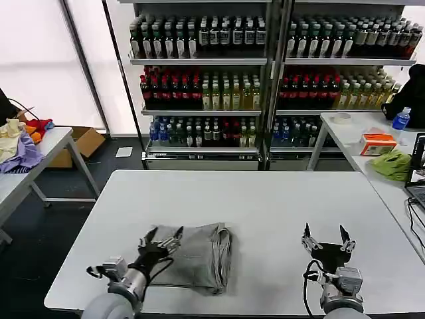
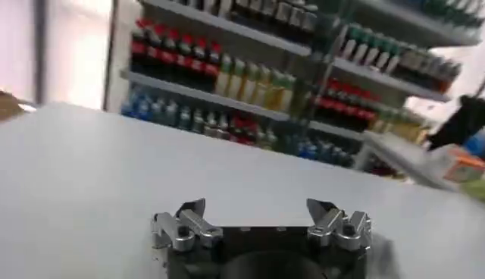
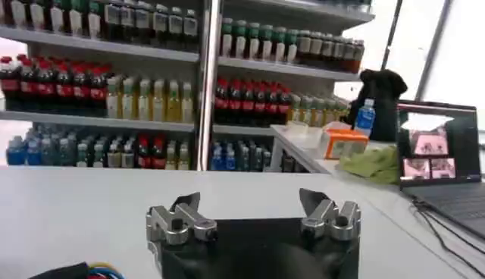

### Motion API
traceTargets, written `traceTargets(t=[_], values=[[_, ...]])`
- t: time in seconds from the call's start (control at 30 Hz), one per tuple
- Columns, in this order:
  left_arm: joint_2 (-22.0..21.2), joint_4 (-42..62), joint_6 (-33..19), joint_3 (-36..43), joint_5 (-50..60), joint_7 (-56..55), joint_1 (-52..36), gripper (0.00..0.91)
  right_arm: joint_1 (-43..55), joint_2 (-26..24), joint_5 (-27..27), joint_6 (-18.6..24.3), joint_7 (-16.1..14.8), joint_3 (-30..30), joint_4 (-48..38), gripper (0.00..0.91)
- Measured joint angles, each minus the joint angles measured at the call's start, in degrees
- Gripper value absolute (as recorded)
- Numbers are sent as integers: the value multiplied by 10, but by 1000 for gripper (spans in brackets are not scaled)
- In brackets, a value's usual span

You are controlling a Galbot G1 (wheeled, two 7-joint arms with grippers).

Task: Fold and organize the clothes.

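A: Both grippers are sitting at the near edge of the table (image 1: 265, 199). Left gripper (image 1: 161, 238) is hovering over the near-left part of the shirt (image 1: 199, 256), fingers spread wide, holding nothing.

B: Right gripper (image 1: 326, 236)?

A: Sitting well to the right of the shirt, above bare tabletop, fingers also spread wide and empty. Its wrist view is showing the gripper (image 3: 251, 208) apart over white surface.

B: Shirt status?

A: Light grey, lying folded into a compact rectangle on the near-left part of the table, stacked edges running along its right side. Print is not showing. Left wrist view is showing the gripper (image 2: 258, 211) parted with white tabletop ahead; cannot tell whether a fingertip is touching fabric.

B: Surface?

A: White, matte, otherwise bare.

B: Room?

A: Shelves (image 1: 265, 61) are standing behind the table, carrying rows of bottles: dark, red, yellow-green, blue. On the left, a side table (image 1: 40, 156) is holding purple, yellow and red garments (image 1: 23, 139), with a cardboard box (image 1: 85, 141) on the floor beside it. On the right, another table (image 1: 352, 136) is carrying an orange box (image 1: 377, 143), a green cloth (image 1: 392, 164), a water bottle (image 1: 400, 119) and a laptop (image 3: 439, 152).
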Motion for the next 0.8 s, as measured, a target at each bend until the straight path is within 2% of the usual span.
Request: traceTargets(t=[0.3,0.8], values=[[9,22,-11,-34,41,16,22,907,7,0,1,0,0,-9,-1,907],[0,42,-14,-39,47,46,33,907,-3,4,-4,3,0,-14,3,907]])
